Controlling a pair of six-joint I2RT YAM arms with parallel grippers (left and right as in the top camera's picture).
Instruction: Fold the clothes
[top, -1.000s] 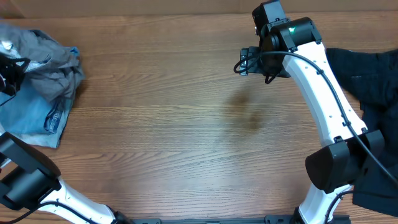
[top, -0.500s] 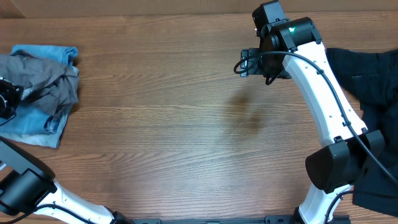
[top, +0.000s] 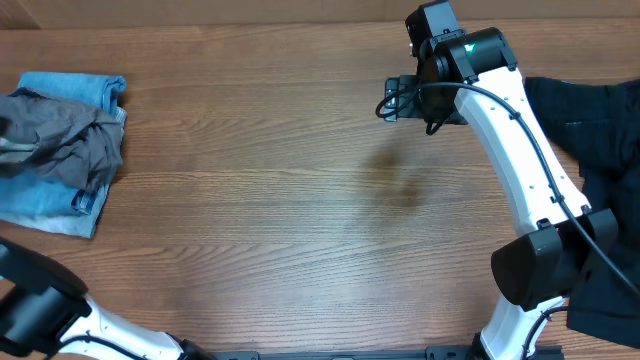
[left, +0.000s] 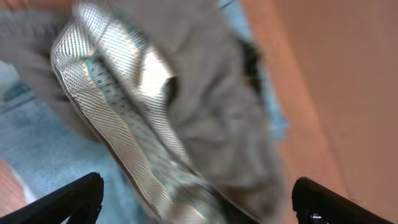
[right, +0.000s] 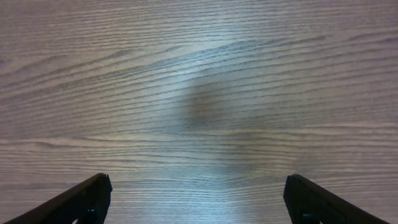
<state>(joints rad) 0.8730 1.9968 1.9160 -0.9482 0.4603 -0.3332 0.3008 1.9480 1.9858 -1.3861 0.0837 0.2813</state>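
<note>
Left gripper over blurred shorts

Grey shorts have slumped onto the light-blue garment; left hand has pulled away leftward.

Tabletop was matt grained wood. Grey shorts were soft matt cloth; lining showed pale shiny mesh weave.

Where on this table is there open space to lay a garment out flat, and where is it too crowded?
The broad middle of the table is bare wood, from the grey shorts on the left to the right arm. Crowded: the left edge, where the shorts lie on the light-blue garment, and the right edge, covered by the black garment.
</note>
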